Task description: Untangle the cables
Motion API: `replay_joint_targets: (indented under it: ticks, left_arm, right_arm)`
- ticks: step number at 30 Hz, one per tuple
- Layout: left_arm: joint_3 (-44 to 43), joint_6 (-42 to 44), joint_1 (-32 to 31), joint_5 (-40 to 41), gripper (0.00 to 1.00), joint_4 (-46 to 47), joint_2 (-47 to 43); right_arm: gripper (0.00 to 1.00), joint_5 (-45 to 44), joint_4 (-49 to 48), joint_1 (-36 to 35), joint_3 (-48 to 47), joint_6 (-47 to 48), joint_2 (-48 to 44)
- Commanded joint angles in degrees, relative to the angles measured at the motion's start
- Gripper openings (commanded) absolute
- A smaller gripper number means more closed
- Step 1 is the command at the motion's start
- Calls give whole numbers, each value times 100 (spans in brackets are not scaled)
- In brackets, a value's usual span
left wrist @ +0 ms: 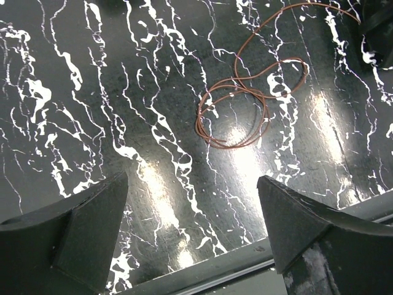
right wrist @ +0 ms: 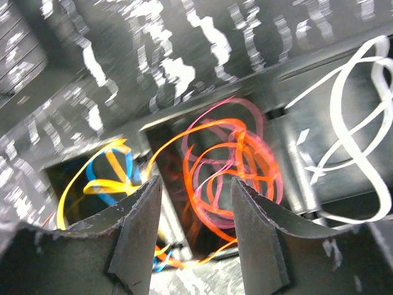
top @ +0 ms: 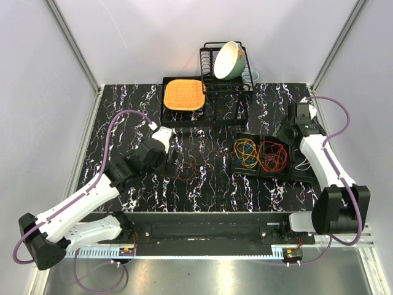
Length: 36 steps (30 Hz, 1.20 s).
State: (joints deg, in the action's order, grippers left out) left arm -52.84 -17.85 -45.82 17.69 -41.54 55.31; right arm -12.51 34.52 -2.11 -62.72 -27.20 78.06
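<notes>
The job looks part done, by my reckoning. One brown cable lies by itself on the table, about midway along the near edge, a loose double loop with a tail running off toward the tray; the rest of the cables sit in a black divided tray toward the right edge. The tray's left compartment holds a yellow and blue bunch; the compartment beside it holds an orange and red bunch, with loops crossing over one another. A white cable shows further right in the wrist view; whether it is in the tray or beside it I cannot tell.

The left gripper hangs low over the table, just short of the brown loop, jaws spread wide and nothing between them. The right gripper is above the orange and red bunch; its view is smeared, but the fingers stand partly apart, and the strands seem to lie below the gap, not pinched in it.

So the step in hand seems to be drawing the next strand from that bunch. That calls for picking one loop that rides on top; closing on it alone; then lifting slowly, so the neighbours slip free instead of coming up with it.
</notes>
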Motion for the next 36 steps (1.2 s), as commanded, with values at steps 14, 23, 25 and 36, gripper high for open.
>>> replay_joint_targets:
  ticks: [14, 23, 25, 36]
  left_arm:
    - [55, -52, 109, 902, 89, 58, 59]
    - [63, -52, 117, 938, 89, 41, 77]
    - [63, -52, 117, 938, 89, 41, 68]
    - [63, -61, 117, 973, 89, 41, 94]
  right_arm:
    - [50, 935, -217, -940, 374, -391, 51]
    - [41, 1040, -429, -1011, 489, -426, 323]
    - [33, 1058, -464, -1020, 497, -418, 385]
    - [0, 382, -184, -1020, 384, -154, 157]
